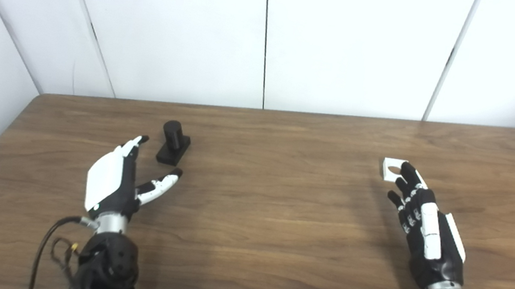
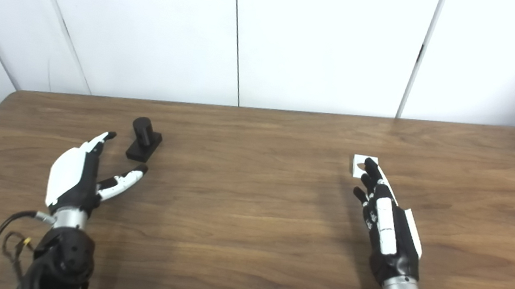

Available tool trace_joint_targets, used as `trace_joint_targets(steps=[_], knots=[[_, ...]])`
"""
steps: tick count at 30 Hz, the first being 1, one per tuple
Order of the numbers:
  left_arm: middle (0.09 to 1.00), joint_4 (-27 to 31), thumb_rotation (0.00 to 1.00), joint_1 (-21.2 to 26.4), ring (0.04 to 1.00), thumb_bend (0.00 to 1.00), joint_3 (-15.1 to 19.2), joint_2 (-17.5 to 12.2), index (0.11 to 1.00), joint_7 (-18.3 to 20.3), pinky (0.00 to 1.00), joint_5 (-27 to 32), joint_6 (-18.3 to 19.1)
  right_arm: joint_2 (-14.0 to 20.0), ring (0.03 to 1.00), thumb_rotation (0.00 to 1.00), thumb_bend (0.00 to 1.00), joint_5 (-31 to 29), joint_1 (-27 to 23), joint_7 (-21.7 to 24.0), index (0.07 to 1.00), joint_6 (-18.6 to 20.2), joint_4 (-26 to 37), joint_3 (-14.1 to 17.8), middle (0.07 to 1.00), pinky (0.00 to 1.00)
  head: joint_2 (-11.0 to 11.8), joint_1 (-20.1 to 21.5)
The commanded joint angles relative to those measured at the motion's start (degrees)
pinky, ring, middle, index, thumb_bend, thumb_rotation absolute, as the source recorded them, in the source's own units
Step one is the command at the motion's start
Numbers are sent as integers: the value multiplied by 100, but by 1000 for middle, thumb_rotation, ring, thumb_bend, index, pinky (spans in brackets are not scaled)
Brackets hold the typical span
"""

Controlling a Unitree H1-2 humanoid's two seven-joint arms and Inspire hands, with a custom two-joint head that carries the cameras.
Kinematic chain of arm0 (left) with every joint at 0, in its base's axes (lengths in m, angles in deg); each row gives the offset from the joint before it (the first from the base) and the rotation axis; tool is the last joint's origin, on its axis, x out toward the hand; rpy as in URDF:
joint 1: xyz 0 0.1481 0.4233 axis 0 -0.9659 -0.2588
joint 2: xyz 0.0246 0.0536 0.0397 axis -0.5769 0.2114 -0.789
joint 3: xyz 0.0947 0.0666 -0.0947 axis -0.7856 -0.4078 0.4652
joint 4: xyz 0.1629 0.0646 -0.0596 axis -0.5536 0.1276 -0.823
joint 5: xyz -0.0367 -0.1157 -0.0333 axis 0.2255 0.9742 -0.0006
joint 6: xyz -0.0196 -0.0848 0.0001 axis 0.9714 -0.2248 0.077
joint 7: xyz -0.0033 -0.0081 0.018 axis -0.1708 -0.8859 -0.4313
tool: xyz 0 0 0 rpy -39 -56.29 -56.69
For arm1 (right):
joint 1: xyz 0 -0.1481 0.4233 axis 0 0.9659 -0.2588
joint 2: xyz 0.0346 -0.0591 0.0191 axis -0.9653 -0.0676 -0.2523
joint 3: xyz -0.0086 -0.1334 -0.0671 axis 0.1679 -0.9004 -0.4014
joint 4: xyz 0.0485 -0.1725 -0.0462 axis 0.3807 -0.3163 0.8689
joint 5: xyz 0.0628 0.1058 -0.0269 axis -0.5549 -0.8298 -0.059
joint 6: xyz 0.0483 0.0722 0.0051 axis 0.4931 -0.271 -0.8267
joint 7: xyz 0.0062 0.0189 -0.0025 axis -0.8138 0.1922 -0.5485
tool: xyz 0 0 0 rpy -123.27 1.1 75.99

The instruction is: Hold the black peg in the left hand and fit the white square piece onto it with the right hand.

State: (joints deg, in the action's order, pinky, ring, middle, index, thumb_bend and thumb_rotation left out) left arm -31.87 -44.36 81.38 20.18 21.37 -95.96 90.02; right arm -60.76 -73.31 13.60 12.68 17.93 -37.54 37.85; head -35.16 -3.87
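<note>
Black against the brown wooden table [image 1: 274,245], the black peg [image 1: 173,142] stands upright on its small base, near the far left, just beyond the left hand [image 1: 118,181]. That hand is spread, fingers and thumb apart, holding nothing, with the peg sitting ahead of the gap between them. On the other side, well apart, the white square piece [image 1: 392,169] lies flat, its round hole showing. The right hand [image 1: 424,229] reaches to it, also empty, fingers extended, and its fingertips [image 1: 409,172] overlap the piece's near edge; whether they touch it I cannot tell. The risks, as I judge them: the flat piece may slide away rather than lift, and a closing left hand could knock the peg over
</note>
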Motion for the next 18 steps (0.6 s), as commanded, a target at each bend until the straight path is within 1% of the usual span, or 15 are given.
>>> trace_joint_targets(steps=[1,8,12,13,16,18], knots=[[924,-98,515,367,962,702,-34,-201,873,-34,913,-196,60,-101,978,948,598,-36,176,30,929,-64,-129,-59,976,925,-5,-3],[926,-445,532,627,970,711,-219,-333,872,64,915,-325,108,-126,972,943,604,8,195,0,923,-77,-140,-68,968,910,17,4],[918,-603,540,759,954,718,-371,-402,864,47,928,-448,103,-143,971,943,601,16,187,0,916,-86,-145,-82,965,910,17,4],[917,-674,541,813,952,718,-437,-441,863,76,932,-537,105,-157,971,942,601,22,186,-15,915,-87,-148,-81,964,911,31,10],[932,-873,601,954,971,715,-625,-551,882,254,985,-940,118,-182,966,933,603,9,188,-30,910,-83,-142,-71,958,908,45,15],[948,-972,642,1015,992,728,-693,-576,897,364,999,-1189,121,-172,972,938,599,7,190,-22,917,-79,-130,-73,964,914,45,22]])
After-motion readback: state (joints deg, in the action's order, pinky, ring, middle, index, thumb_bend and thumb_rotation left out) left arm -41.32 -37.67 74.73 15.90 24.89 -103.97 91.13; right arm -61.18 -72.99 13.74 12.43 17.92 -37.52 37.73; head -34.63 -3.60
